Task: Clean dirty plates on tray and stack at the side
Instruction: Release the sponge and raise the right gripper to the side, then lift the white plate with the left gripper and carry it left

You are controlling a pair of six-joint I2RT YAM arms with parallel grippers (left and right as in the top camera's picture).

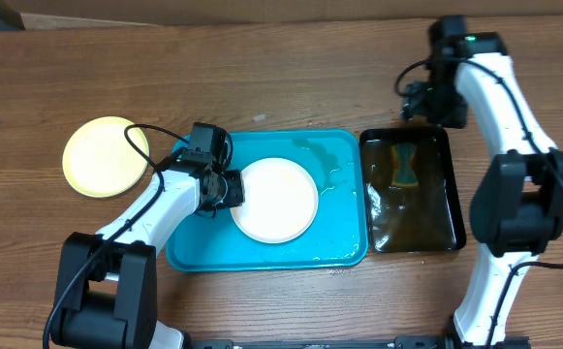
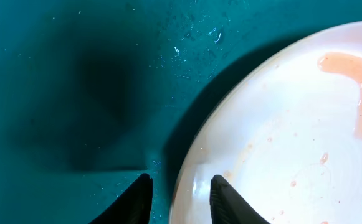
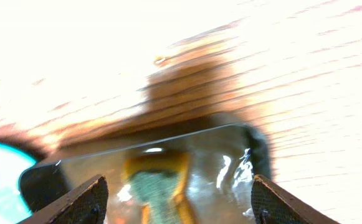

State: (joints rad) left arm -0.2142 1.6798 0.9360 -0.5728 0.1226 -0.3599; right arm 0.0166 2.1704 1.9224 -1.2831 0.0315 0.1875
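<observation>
Straddling the left rim of a white plate (image 1: 276, 199), the left pincer (image 1: 234, 189) stands with its fingers apart, one over the plate and one over the bare turquoise tray (image 1: 262, 254). Teal shows between the outer finger and the rim. The plate lies in the middle of the tray, an orange-red smear (image 2: 361, 93) across its face. A pale yellow plate (image 1: 106, 157) sits on the wooden tabletop (image 1: 262, 78) just left of the tray, apart from it. Right of the tray, a black tray (image 1: 431, 223) holds a sponge (image 1: 404, 165). The right pincer (image 1: 422, 97) hangs over that tray's far edge, fingers spread wide, gripping nothing.
</observation>
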